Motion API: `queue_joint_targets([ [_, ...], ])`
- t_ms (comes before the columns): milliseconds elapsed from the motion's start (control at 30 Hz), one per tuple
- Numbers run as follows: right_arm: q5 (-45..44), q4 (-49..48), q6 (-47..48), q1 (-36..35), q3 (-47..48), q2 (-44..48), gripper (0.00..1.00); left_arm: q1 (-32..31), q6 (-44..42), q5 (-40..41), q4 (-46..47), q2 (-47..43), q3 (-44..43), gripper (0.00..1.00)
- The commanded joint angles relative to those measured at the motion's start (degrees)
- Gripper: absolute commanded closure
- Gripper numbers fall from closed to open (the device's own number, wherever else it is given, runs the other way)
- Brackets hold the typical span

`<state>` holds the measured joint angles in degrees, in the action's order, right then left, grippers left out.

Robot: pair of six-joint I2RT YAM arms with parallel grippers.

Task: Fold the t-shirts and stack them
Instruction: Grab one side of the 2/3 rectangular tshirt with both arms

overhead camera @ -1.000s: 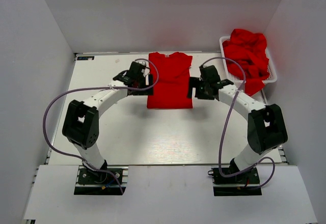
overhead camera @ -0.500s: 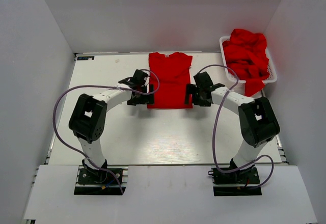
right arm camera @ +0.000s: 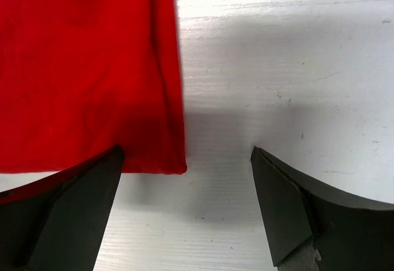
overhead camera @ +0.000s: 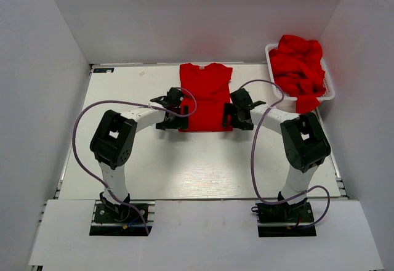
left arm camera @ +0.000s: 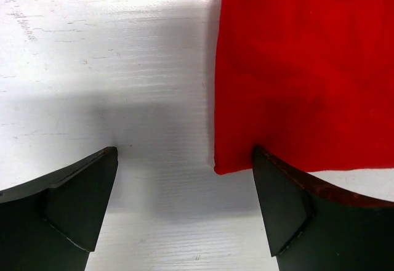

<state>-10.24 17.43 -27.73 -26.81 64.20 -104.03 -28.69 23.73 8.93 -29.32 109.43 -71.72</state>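
Left tool (left arm camera: pixel 184 185) and right tool (right arm camera: pixel 184 166) have slid down to the shirt's (overhead camera: pixel 205 95) near corners, both gaping wide and gripping nothing, apparently ready to fold the hem.

A plain bright red fabric t-shirt (overhead camera: pixel 205 95) on a white, faintly scratched table (overhead camera: pixel 184 166); more red crumpled shirts (overhead camera: pixel 298 61) in a white plastic mesh basket (overhead camera: pixel 269 55). The white-and-black left arm (overhead camera: pixel 138 118) and right arm (overhead camera: pixel 272 114) carry purple cables (overhead camera: pixel 75 141).

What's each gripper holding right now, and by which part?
Nothing is held. The left gripper and right gripper are both open, each straddling a near corner of the flat, bright red fabric t-shirt.
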Motion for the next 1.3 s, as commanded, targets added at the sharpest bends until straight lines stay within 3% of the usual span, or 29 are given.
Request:
queue_joint_targets([
  [0, -2.15, -0.12, -1.28, -0.44, 0.48, -2.41, 0.1, -0.84, 1.76, 1.08, -1.26, 3.15, -0.52, 0.0],
  [67, -2.59, -0.29, -1.63, -0.61, 0.22, -2.67, 0.1, -1.37, 1.76, 1.62, -1.26, 3.68, -0.52, 0.02],
  [233, -1.72, -0.47, -2.68, -1.32, 0.39, -3.29, 0.11, -1.9, 2.29, 1.1, -0.12, 3.16, 1.06, 0.16],
  [333, 0.3, -1.34, -3.38, -2.11, -0.22, -3.38, 0.29, -2.51, 2.29, 0.39, 1.1, 3.68, 1.76, 0.27],
  [367, 0.66, -1.69, -3.65, -2.37, -0.31, -3.37, 0.48, -2.51, 2.29, 0.39, 1.8, 3.69, 1.76, 0.31],
  [433, 2.23, -2.05, -3.57, -2.63, -0.75, -3.37, 0.59, -3.04, 2.29, -1.19, 2.33, 4.82, 2.29, 0.38],
  [467, 2.5, -2.22, -4.0, -2.81, -0.83, -3.55, 0.77, -3.04, 2.29, -1.19, 2.34, 4.83, 2.29, 0.5],
  [533, 3.55, -2.23, -4.35, -2.99, -1.27, -3.38, 0.96, -3.04, 2.29, -2.6, 2.34, 5.36, 2.29, 0.67],
  [567, 4.0, -2.23, -4.53, -3.07, -1.45, -2.59, 1.0, -3.04, 2.29, -3.3, 2.34, 5.36, 2.29, 0.88],
  [600, 4.7, -2.05, -4.53, -3.25, -1.54, -2.41, 1.0, -3.04, 2.29, -3.3, 2.34, 5.36, 2.29, 1.0],
  [900, 5.75, -2.41, -4.53, -4.04, -11.89, 13.55, 1.0, -3.04, 2.29, -3.3, 4.1, -9.48, 12.28, 1.0],
  [1133, 12.96, 4.79, -2.25, -5.71, -21.4, 29.2, 1.0, -5.15, 3.52, -7.87, 2.25, -26.88, 24.51, 1.0],
  [1267, 13.67, 10.06, -3.38, -6.5, -24.21, 35.99, 1.0, -5.85, 3.52, -12.52, -1.96, -35.06, 24.62, 1.0],
])
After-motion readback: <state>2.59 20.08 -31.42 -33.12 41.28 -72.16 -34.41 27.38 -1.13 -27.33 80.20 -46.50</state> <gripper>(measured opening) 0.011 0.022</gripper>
